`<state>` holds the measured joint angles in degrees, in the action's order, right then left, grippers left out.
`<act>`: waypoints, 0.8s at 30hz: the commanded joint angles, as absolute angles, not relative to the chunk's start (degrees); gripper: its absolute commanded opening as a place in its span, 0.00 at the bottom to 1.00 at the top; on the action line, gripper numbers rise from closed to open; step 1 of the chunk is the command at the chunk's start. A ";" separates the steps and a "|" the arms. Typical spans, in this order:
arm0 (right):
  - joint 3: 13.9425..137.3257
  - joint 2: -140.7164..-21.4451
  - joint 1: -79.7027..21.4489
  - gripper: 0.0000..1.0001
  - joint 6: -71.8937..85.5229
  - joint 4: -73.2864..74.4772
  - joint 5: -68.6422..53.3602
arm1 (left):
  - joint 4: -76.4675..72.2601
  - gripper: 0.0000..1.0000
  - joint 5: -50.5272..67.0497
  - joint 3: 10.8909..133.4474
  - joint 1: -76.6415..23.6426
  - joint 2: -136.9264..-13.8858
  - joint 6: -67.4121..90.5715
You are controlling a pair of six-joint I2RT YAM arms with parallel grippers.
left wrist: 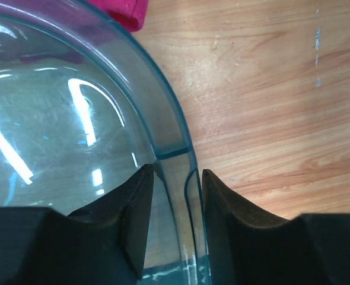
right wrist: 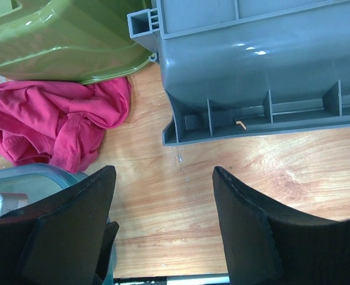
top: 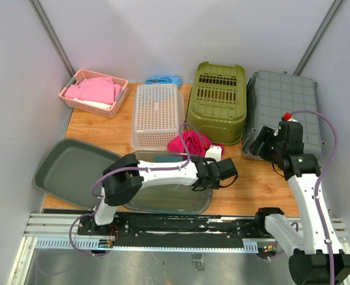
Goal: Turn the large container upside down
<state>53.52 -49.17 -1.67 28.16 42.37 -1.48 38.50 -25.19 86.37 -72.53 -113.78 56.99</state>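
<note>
Left gripper (left wrist: 176,178): the jaws stand astride the rim (left wrist: 174,119) of the clear container (top: 169,200), one finger inside the wall and one outside, both drawn in close. From the wrist view you cannot tell whether the pads bite or stand just off the plastic.

Container: upright, mouth up, near the middle of the table (left wrist: 270,107) close to the arm bases. A red cloth (right wrist: 50,124) lies at its far edge and a grey tray (top: 68,169) just beside it on the left.

Step in hand, as I read it, is securing the rim hold before any lift. Seat the rim deep between the fingers. The wall looks thin, glossy and curved, so expect slip or flex. Confirm the pinch, then raise slowly and roll. Mind the tray if you tip that way.

Right gripper (right wrist: 163,172): jaws wide apart, nothing between them, over bare wood near the grey crate (right wrist: 264,65). It is free to steady the wall.
</note>
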 commanded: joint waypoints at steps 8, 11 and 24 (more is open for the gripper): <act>56.09 -48.91 -0.53 0.68 26.38 43.50 -2.08 | 49.43 0.00 -22.73 96.98 -75.34 -112.19 58.22; 57.46 -49.68 -0.37 0.68 26.47 43.58 -1.95 | 50.62 0.00 -17.55 98.40 -75.96 -108.37 58.55; 59.82 -50.97 4.59 0.67 28.17 42.33 -4.65 | 57.41 0.00 -16.24 124.66 -75.77 -98.53 59.49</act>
